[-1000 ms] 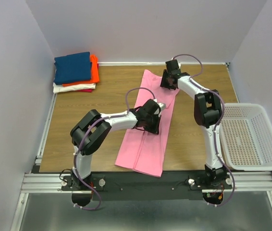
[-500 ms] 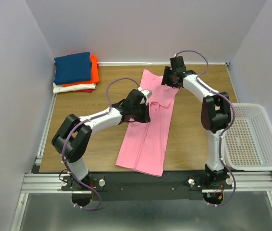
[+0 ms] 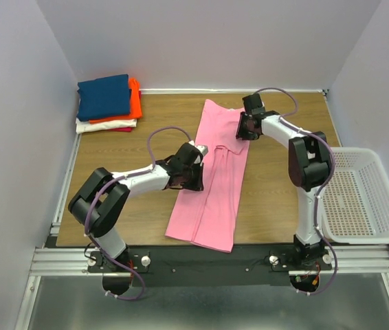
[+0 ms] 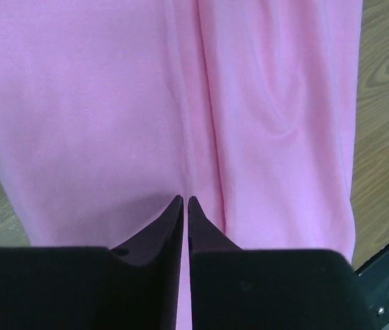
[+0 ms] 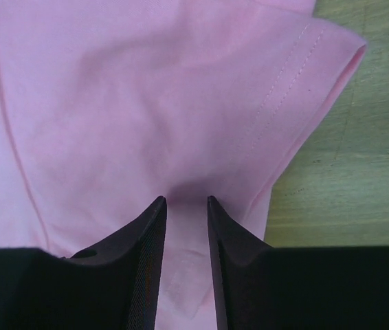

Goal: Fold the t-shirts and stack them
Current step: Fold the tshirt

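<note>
The large pink t-shirt [image 3: 216, 196] lies folded into a long strip down the middle of the table. My left gripper [image 3: 194, 180] rests on its left side with its jaws shut; in the left wrist view its tips [image 4: 184, 201] press on the pink cloth [image 4: 98, 103]. My right gripper [image 3: 242, 133] is at the shirt's far right corner by the sleeve. In the right wrist view its jaws [image 5: 186, 201] stand narrowly apart with the pink cloth [image 5: 112, 89] lying loose beneath them. The folded navy [image 3: 104, 96], orange [image 3: 135, 100], white [image 3: 102, 126] and red [image 3: 123, 129] t-shirts are stacked at the far left.
A white mesh basket [image 3: 357, 199] stands off the table's right edge. Bare wooden tabletop [image 3: 126, 148] lies on both sides of the pink shirt. A black rail [image 3: 208, 258] runs along the near edge. Grey walls close in the left, back and right.
My left gripper moved from the shirt's middle up toward the far end, then back down to its left side. My right gripper slid a little nearer along the shirt's far right corner.
</note>
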Robot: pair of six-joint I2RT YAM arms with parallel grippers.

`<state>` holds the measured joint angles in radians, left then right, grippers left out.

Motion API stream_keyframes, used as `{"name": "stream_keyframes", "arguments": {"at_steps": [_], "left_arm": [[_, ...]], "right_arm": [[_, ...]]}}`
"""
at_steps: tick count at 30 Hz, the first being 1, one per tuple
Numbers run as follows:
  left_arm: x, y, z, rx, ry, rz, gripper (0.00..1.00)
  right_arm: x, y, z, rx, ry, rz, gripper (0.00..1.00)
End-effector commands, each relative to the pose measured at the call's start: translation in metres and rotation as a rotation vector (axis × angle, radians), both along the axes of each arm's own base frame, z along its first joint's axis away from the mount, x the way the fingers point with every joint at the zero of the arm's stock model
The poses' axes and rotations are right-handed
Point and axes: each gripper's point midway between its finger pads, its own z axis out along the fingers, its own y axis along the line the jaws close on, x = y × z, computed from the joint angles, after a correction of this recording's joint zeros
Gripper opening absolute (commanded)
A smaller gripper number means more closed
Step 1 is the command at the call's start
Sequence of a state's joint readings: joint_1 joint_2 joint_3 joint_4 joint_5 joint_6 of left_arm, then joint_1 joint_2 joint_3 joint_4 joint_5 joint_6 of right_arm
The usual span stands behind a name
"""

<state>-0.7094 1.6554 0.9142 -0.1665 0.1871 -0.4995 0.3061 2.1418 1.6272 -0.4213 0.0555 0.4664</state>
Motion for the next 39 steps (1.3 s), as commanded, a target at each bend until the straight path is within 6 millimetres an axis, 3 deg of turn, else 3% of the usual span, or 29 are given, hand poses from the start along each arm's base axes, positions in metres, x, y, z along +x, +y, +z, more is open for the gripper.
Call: {"name": "stream_keyframes", "arguments": {"at_steps": [1, 2, 7, 9, 10, 12, 14, 15, 16, 19, 21, 24, 26, 27, 29, 30, 33, 34, 35, 36, 37, 38, 39], "left_arm": [[0.008, -0.008, 0.015, -0.037, -0.049, 0.015, 0.13], [0.010, -0.010, 0.019, -0.045, -0.056, 0.016, 0.13], [0.034, -0.010, 0.038, -0.079, -0.100, 0.035, 0.13], [0.043, -0.009, 0.042, -0.108, -0.106, 0.043, 0.13], [0.049, -0.006, 0.042, -0.123, -0.096, 0.050, 0.13], [0.057, -0.007, 0.048, -0.143, -0.106, 0.054, 0.13], [0.064, -0.007, 0.050, -0.152, -0.110, 0.058, 0.13], [0.067, -0.008, 0.051, -0.157, -0.111, 0.058, 0.13], [0.070, -0.010, 0.053, -0.165, -0.117, 0.057, 0.15], [0.075, -0.013, 0.055, -0.196, -0.112, 0.053, 0.18], [0.077, -0.012, 0.056, -0.211, -0.108, 0.056, 0.20], [0.075, -0.011, 0.059, -0.217, -0.111, 0.060, 0.22], [0.072, -0.007, 0.058, -0.214, -0.107, 0.068, 0.22], [0.070, -0.005, 0.058, -0.213, -0.109, 0.068, 0.22], [0.066, -0.001, 0.055, -0.207, -0.098, 0.076, 0.23], [0.064, 0.001, 0.054, -0.205, -0.094, 0.078, 0.24], [0.053, 0.007, 0.048, -0.199, -0.075, 0.083, 0.26], [0.050, 0.009, 0.047, -0.197, -0.072, 0.088, 0.27], [0.043, 0.014, 0.043, -0.191, -0.062, 0.092, 0.29], [0.040, 0.016, 0.042, -0.191, -0.055, 0.096, 0.29], [0.035, 0.017, 0.043, -0.194, -0.055, 0.096, 0.29], [0.029, 0.022, 0.036, -0.183, -0.037, 0.100, 0.29], [0.023, 0.025, 0.033, -0.177, -0.024, 0.103, 0.29]], "right_arm": [[0.007, -0.005, -0.023, -0.045, 0.031, -0.017, 0.37], [0.008, -0.008, -0.037, -0.069, 0.050, -0.015, 0.36], [0.027, -0.015, -0.058, -0.136, 0.042, -0.033, 0.36], [0.045, -0.013, -0.051, -0.140, 0.004, -0.038, 0.36], [0.048, -0.012, -0.062, -0.142, 0.015, -0.036, 0.37], [0.065, -0.007, -0.054, -0.124, -0.022, -0.036, 0.37], [0.073, -0.003, -0.063, -0.120, -0.022, -0.032, 0.42], [0.086, 0.002, -0.050, -0.103, -0.062, -0.032, 0.46], [0.089, 0.003, -0.059, -0.103, -0.057, -0.028, 0.48], [0.112, 0.013, -0.039, -0.071, -0.123, -0.008, 0.56], [0.117, 0.017, -0.033, -0.057, -0.140, 0.003, 0.59], [0.122, 0.022, -0.001, -0.026, -0.189, 0.009, 0.65], [0.121, 0.021, 0.014, -0.022, -0.205, 0.010, 0.65], [0.121, 0.020, 0.036, -0.016, -0.237, 0.008, 0.67], [0.118, 0.020, 0.057, -0.012, -0.262, 0.009, 0.67], [0.113, 0.017, 0.077, -0.004, -0.284, 0.004, 0.68], [0.099, 0.014, 0.101, 0.006, -0.301, 0.002, 0.68], [0.087, 0.011, 0.090, 0.007, -0.261, -0.008, 0.68], [0.077, 0.010, 0.113, 0.023, -0.286, -0.008, 0.68], [0.068, 0.009, 0.112, 0.036, -0.268, -0.015, 0.68], [0.050, 0.005, 0.091, 0.029, -0.208, -0.019, 0.68], [0.036, 0.002, 0.105, 0.046, -0.214, -0.028, 0.67], [0.023, 0.000, 0.099, 0.054, -0.187, -0.027, 0.67]]}}
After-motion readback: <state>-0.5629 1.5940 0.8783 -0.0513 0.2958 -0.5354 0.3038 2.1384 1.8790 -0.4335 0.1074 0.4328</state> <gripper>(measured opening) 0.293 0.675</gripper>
